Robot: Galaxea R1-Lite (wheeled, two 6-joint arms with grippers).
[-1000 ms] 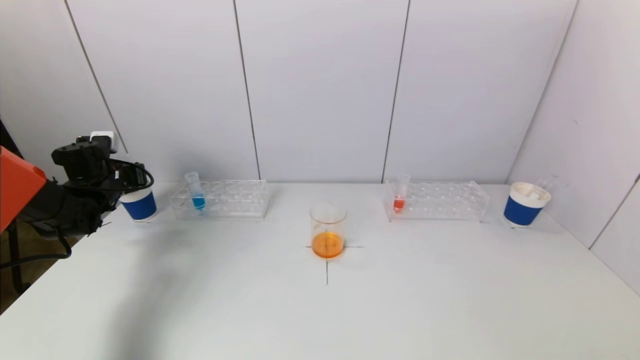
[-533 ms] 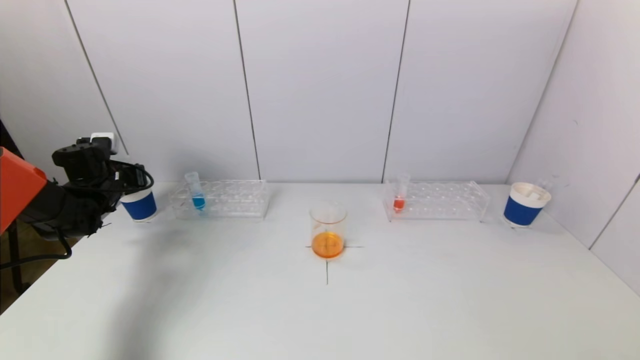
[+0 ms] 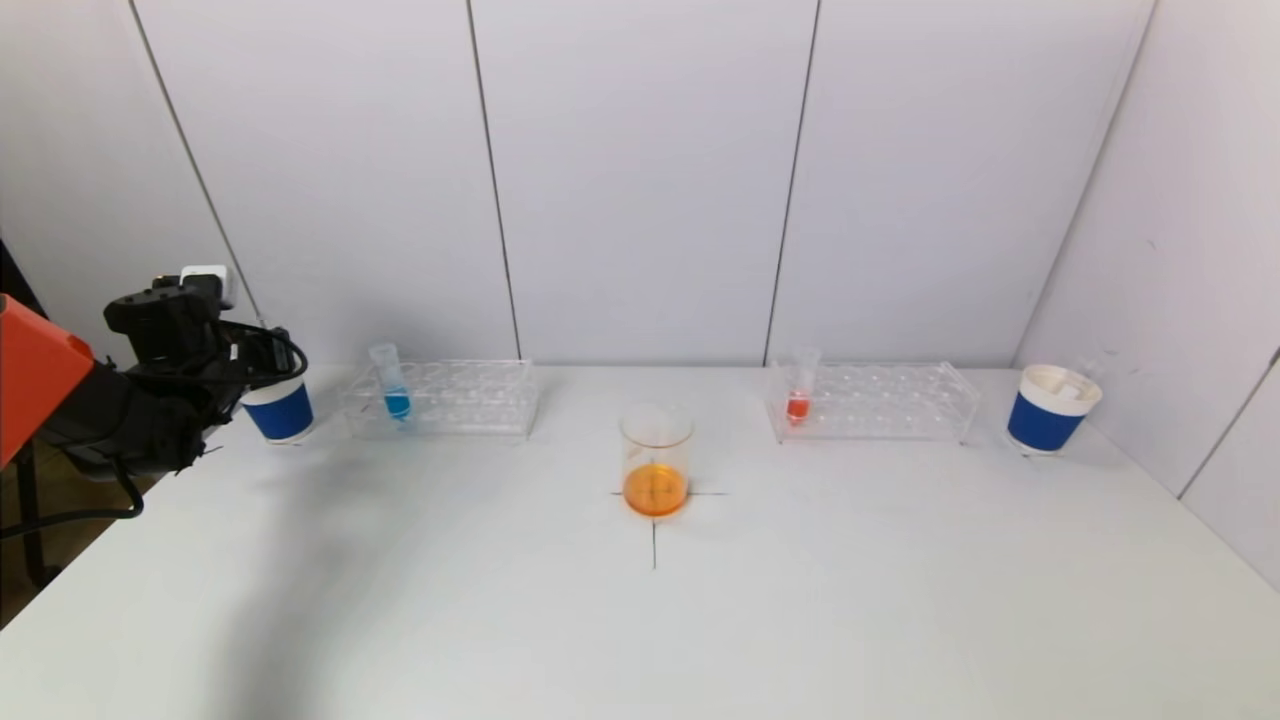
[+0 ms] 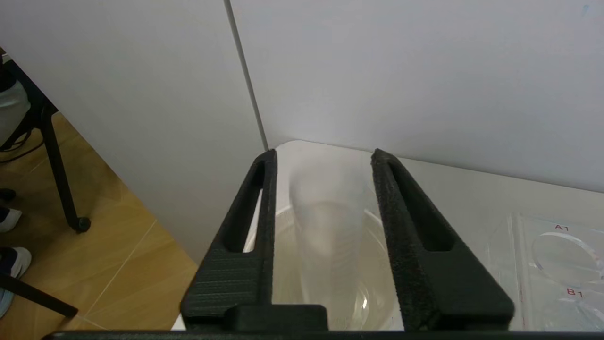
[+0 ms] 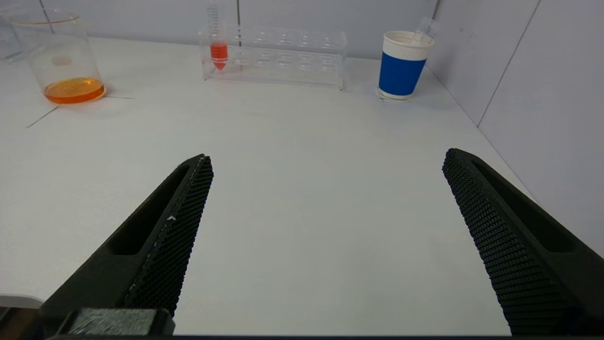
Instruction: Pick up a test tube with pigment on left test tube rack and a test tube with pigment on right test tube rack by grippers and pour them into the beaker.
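A test tube with blue pigment [image 3: 392, 386] stands in the left test tube rack [image 3: 470, 402]. A test tube with red pigment [image 3: 799, 387] [image 5: 218, 47] stands in the right test tube rack [image 3: 900, 402] [image 5: 292, 57]. The beaker [image 3: 656, 460] [image 5: 61, 56] sits mid-table and holds orange liquid. My left gripper [image 3: 262, 362] [image 4: 324, 156] hovers over the left blue cup [image 3: 280, 410]. It is open a little. An empty clear tube [image 4: 330, 226] shows blurred between its fingers, with a gap beside it, its lower end inside the cup. My right gripper [image 5: 329, 158] is open wide over bare table, out of the head view.
A second blue cup [image 3: 1050, 410] [image 5: 401, 66] with an empty tube in it stands at the far right near the side wall. White walls close the back and right. The table's left edge runs just beside the left cup, with floor beyond.
The left arm stays in its place over the left cup. Nothing on the table has moved.
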